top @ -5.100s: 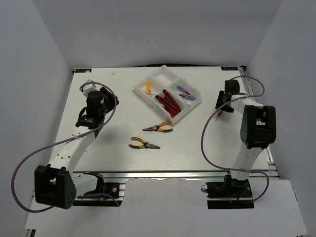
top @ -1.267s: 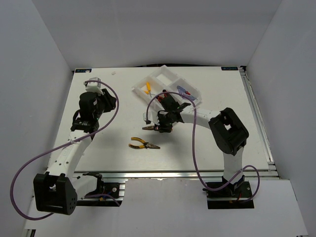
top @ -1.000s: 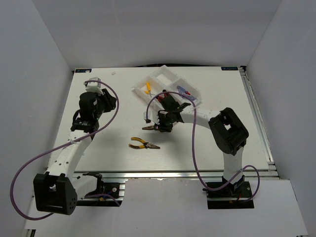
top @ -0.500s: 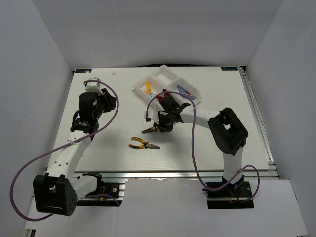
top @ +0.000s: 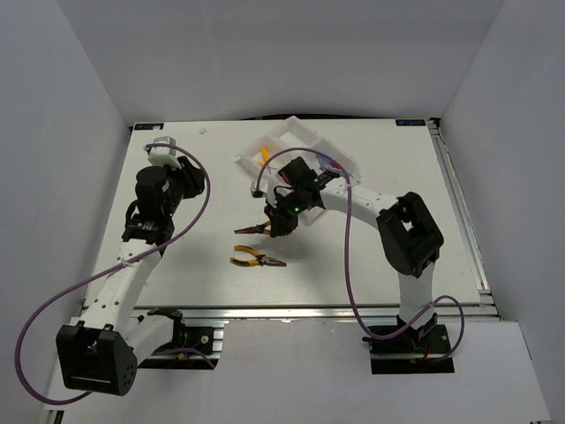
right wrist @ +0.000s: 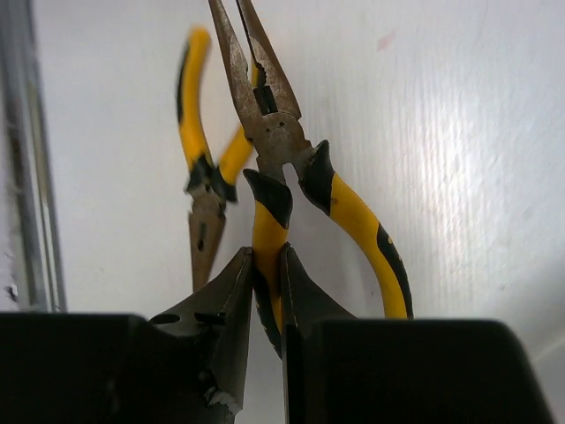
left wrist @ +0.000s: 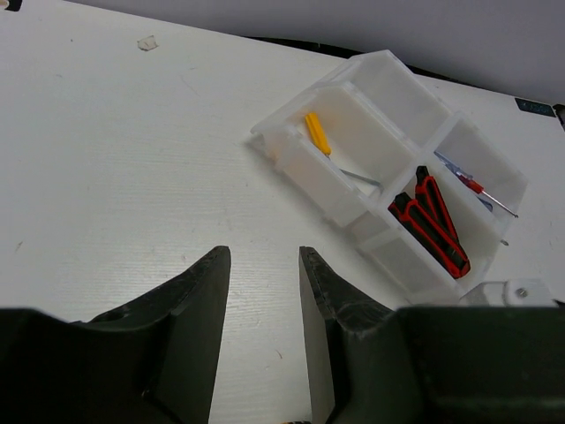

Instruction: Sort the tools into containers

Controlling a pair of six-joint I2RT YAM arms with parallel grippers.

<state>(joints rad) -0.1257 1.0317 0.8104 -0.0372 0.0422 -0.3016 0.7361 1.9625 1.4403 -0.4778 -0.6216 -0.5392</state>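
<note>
**Gripping one pair of pliers**

The black right claw (right wrist: 265, 258) was shut tight on one handle of the yellow-and-black long-nosed metal pliers (right wrist: 275, 132), with the nose pointing away from it. They sat over the white table (top: 309, 283), near the white plastic four-part tray (left wrist: 311, 173) but outside it. A second matching pair of pliers (top: 258, 259) lay on the table close by. Inside the tray were two red-and-black knives (left wrist: 430, 221), a small yellow-handled tool (left wrist: 316, 132) and thin screwdrivers (left wrist: 472, 184). The black left claw (left wrist: 262, 258) stood open, holding nothing.
</note>
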